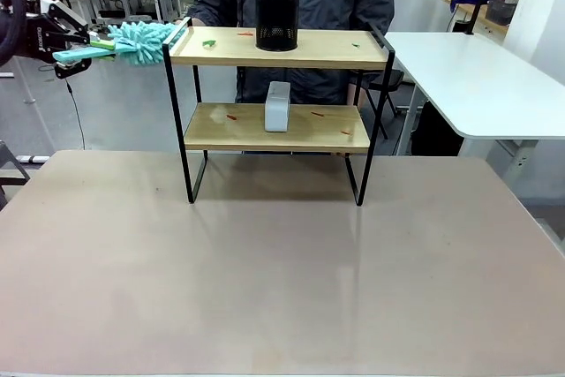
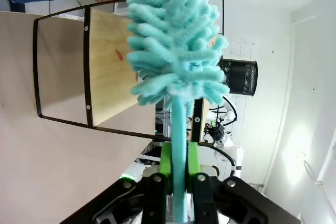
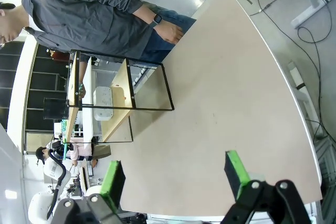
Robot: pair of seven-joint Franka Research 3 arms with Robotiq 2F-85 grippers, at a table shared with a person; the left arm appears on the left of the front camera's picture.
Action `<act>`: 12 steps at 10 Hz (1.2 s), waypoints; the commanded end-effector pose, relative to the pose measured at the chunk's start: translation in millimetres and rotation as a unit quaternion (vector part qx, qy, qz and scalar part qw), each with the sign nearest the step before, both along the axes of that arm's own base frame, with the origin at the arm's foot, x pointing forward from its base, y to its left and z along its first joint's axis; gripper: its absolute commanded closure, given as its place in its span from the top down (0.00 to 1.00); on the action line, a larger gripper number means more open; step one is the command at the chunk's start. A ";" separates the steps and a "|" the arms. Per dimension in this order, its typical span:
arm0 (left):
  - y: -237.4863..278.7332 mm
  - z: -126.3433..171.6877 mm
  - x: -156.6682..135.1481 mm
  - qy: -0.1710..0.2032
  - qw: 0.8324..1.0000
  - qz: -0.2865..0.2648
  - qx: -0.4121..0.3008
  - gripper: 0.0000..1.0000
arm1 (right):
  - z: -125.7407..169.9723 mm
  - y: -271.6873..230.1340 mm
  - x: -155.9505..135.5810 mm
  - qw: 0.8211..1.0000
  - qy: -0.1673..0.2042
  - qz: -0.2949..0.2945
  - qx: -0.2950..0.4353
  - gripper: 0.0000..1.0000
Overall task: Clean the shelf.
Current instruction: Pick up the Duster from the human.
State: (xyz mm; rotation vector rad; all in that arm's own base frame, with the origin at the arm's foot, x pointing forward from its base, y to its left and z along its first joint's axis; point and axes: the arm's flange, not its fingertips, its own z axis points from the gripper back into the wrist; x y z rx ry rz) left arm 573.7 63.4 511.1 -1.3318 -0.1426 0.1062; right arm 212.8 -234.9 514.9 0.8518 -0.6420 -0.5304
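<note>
Green pads (image 2: 166, 158) of the left gripper (image 2: 178, 166) are clamping the handle of a teal duster (image 2: 173, 35), poising its head beside the top board of the shelf (image 1: 327, 47), which is standing toward the far side of the table (image 1: 265, 289), likely for sweeping off scraps (image 1: 208, 42); the right gripper (image 3: 174, 176) is gaping, idle.

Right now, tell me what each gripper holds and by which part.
The left gripper is shut on the duster by its thin handle, below the fluffy head. The right gripper is open and holds nothing.

right gripper (image 3: 175, 178) spread wide above table (image 3: 226, 77) | shelf (image 3: 126, 85) beyond | white box (image 3: 103, 96), perhaps speaker, on it
</note>
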 end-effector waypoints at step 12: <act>80.9 -16.3 -319.0 -0.263 0.879 -0.135 0.373 0.00 | -0.3 2.4 0.8 1.000 -0.014 0.006 -0.003 1.00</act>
